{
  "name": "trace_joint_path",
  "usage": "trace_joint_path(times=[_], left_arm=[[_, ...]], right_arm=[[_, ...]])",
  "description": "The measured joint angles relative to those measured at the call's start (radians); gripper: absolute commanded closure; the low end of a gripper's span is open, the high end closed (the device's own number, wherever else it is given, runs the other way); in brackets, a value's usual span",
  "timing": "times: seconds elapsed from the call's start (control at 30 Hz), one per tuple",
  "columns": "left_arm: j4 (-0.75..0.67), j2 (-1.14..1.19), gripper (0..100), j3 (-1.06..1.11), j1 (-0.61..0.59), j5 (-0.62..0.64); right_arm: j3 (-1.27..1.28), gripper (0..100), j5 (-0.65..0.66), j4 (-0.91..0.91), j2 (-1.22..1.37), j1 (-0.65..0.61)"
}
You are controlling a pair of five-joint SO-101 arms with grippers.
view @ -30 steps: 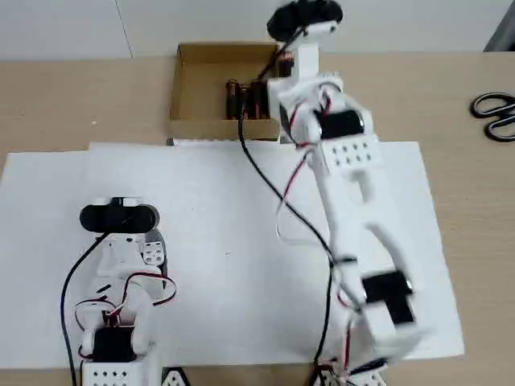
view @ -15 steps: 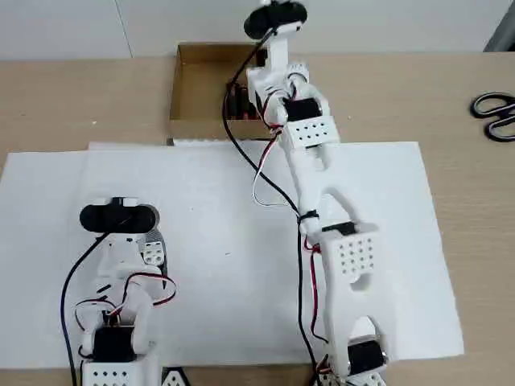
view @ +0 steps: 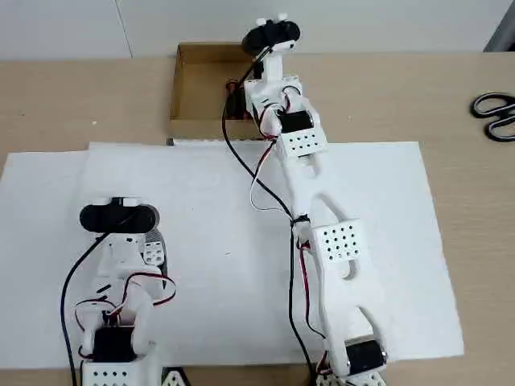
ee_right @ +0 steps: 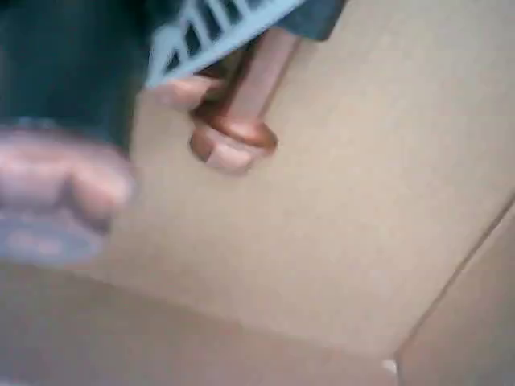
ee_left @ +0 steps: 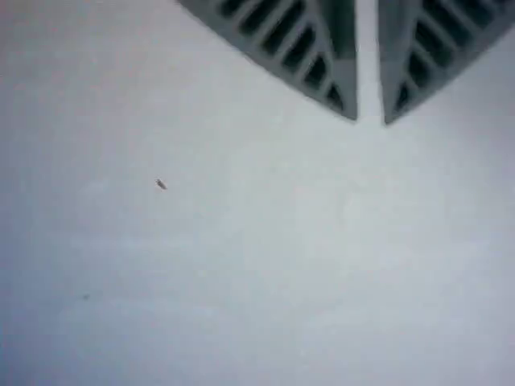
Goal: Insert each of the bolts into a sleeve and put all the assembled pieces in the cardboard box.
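Observation:
My right arm [view: 302, 153] stretches out over the cardboard box [view: 193, 87] at the back of the table. In the right wrist view my right gripper [ee_right: 241, 44] is at an assembled piece [ee_right: 237, 129], the big blurred one at the left, a dark sleeve with a pinkish bolt head. Other dark pieces [view: 234, 95] lie in the box beside the wrist. My left gripper [ee_left: 372, 119] rests folded back at the front left, its fingers [ee_left: 334, 72] shut with nothing between them, low over the white paper [ee_left: 241, 265].
A large white paper sheet [view: 209, 217] covers the table in front of the box. Scissors [view: 495, 112] lie at the far right edge. The blurred pinkish shape [ee_right: 56, 193] in the right wrist view is the bolt head of the piece at my gripper.
My right arm has swung left, bringing its wrist from just right of the box to over the box's right edge. The left arm has not moved.

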Motion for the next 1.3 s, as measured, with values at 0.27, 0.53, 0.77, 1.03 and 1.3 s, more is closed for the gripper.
trace_joint_path(times=[0.27,0.53,0.77,1.03,1.3], left_arm=[[0.000,0.000,99,0.000,0.000,0.000],[0.000,0.000,99,0.000,0.000,0.000],[0.000,0.000,99,0.000,0.000,0.000],[0.000,0.000,99,0.000,0.000,0.000],[0.000,0.000,99,0.000,0.000,0.000]], right_arm=[[-0.002,73.4,0.000,0.084,0.000,-0.011],[-0.054,71.4,0.000,0.112,-0.002,-0.009],[-0.287,71.4,0.000,0.364,-0.028,-0.006],[-0.433,71.4,0.000,0.671,-0.097,-0.002],[-0.436,80.8,0.000,0.876,-0.215,0.003]])
